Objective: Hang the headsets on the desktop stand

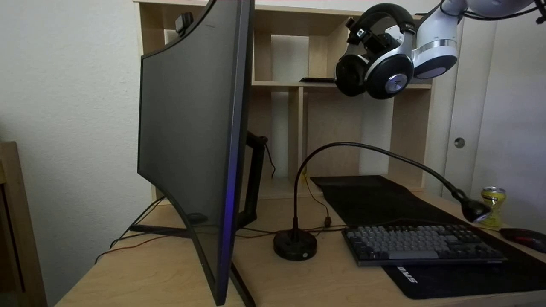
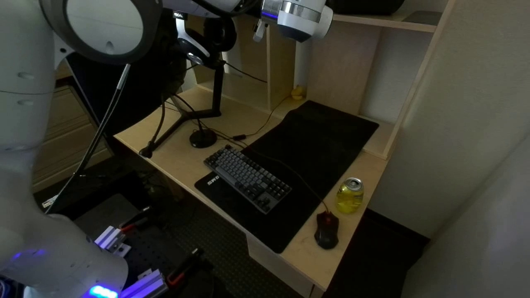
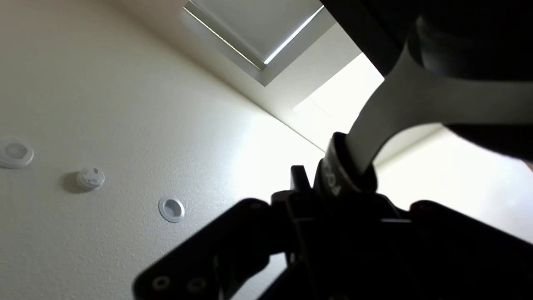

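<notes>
The headset (image 1: 390, 76) hangs in the air with its round ear cups down, above the desk and in front of the shelves. My gripper (image 1: 375, 42) is shut on its black headband. In an exterior view, the headset's silver yoke (image 2: 190, 41) shows beside the arm, and the gripper is mostly hidden. In the wrist view the jaws (image 3: 337, 204) are dark around the headband, and a pale yoke (image 3: 399, 100) rises to the right. I cannot tell which thing is the desktop stand. A black gooseneck arm on a round base (image 1: 295, 245) stands on the desk below and apart from the headset; its base (image 2: 203, 138) shows too.
A large curved monitor (image 1: 187, 106) stands left of the headset. Wooden shelves (image 1: 341, 84) rise behind. A keyboard (image 1: 418, 243) lies on a black desk mat (image 2: 314, 136). A yellow can (image 2: 350, 196) and a mouse (image 2: 327, 231) are near the desk's edge. Cables cross the desk.
</notes>
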Tool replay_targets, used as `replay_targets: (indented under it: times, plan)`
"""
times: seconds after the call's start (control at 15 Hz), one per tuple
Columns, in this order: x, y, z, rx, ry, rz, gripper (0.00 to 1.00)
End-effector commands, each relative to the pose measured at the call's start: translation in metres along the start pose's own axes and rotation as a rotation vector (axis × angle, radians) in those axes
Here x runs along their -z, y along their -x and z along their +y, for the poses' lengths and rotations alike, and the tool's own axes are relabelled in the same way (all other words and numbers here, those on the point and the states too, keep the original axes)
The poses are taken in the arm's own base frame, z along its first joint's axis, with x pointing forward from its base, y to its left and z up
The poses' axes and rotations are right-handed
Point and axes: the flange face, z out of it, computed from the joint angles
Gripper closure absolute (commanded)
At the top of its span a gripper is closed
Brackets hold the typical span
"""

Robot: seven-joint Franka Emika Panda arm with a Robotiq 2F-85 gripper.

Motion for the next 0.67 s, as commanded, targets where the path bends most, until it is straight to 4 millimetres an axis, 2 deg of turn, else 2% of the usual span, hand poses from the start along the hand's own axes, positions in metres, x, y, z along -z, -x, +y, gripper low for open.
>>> replay_targets:
  times: [0.0, 0.07, 0.13, 0.2, 0.4, 0.6]
  plan:
    - [0.000, -0.001, 0.000, 0.000, 0.000, 0.001, 0.80]
    - [0.000, -0.001, 0.000, 0.000, -0.001, 0.001, 0.95]
    - [0.000, 0.012, -0.012, -0.039, -0.014, 0.015, 0.95]
    - [-0.008, 0.019, -0.015, -0.054, -0.036, 0.049, 0.95]
    - [-0.066, 0.042, 0.003, -0.022, -0.123, 0.162, 0.95]
    - [-0.138, 0.059, 0.034, 0.052, -0.182, 0.234, 0.95]
